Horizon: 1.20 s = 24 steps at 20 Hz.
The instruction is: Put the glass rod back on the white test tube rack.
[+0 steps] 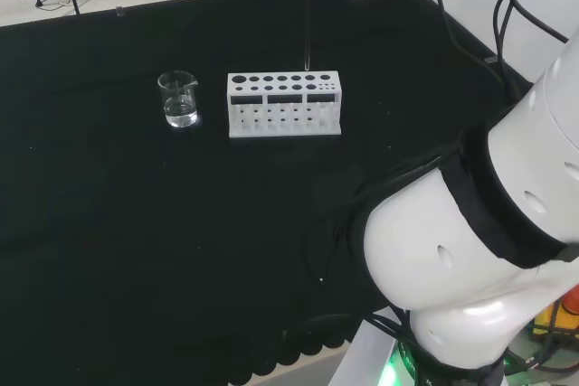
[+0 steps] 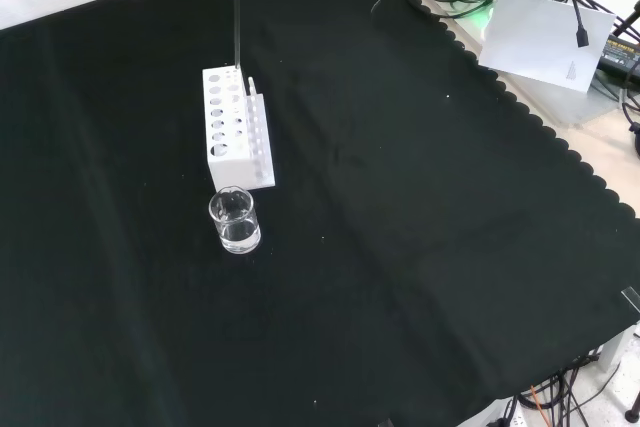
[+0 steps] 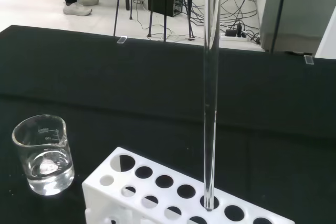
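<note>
Glass rod [image 3: 211, 103] hangs upright over my white test tube rack [image 1: 284, 104], its lower tip at or just inside one of the rack's back-row holes. My hand is clenched on it. Beside the rack stands a beaker [image 1: 179, 99] of clear liquid.

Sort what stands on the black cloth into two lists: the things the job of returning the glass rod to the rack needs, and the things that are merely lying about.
Belong to the job:
- glass rod, upright, its lower tip at a hole in the rack's top
- white test tube rack

Just lying about:
- small clear beaker with a little clear liquid, standing beside the rack, apart from it
</note>
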Each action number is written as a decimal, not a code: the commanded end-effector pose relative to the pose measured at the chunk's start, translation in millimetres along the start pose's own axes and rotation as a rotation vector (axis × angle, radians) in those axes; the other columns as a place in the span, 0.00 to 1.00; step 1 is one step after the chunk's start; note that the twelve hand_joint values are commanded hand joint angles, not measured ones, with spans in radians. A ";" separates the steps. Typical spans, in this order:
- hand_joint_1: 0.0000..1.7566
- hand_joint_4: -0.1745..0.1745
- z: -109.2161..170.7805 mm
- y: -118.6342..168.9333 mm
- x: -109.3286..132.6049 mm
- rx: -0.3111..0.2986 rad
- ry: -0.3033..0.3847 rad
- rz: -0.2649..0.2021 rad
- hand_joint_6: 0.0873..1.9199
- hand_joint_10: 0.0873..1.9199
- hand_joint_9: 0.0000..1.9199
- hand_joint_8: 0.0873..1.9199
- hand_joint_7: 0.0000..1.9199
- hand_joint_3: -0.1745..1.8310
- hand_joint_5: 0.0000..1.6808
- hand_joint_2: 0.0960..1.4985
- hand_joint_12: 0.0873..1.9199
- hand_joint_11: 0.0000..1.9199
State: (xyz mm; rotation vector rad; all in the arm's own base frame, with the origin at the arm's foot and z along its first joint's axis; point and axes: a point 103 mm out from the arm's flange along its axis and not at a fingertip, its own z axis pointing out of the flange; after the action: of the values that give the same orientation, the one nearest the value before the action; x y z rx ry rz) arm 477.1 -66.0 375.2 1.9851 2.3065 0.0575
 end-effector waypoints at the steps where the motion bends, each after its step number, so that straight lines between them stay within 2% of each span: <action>1: 0.72 0.00 6.5 -8.5 0.9 -0.009 0.024 -0.009 0.38 0.42 0.85 0.69 0.50 0.09 0.55 0.75 0.44 0.82; 13: 0.72 0.00 16.1 3.4 -2.4 0.012 0.034 -0.003 0.38 0.42 0.85 0.69 0.50 0.09 0.55 0.75 0.44 0.82; 18: 0.72 0.00 27.4 5.4 -17.2 0.026 0.046 0.005 0.38 0.42 0.85 0.69 0.50 0.09 0.55 0.75 0.44 0.82; 24: 0.72 0.00 33.2 8.4 -17.0 0.032 0.041 0.011 0.38 0.42 0.85 0.69 0.50 0.09 0.55 0.75 0.44 0.82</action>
State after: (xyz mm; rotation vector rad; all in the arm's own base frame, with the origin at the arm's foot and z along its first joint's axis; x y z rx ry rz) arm 489.4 -79.5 345.1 2.0240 2.3424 0.0586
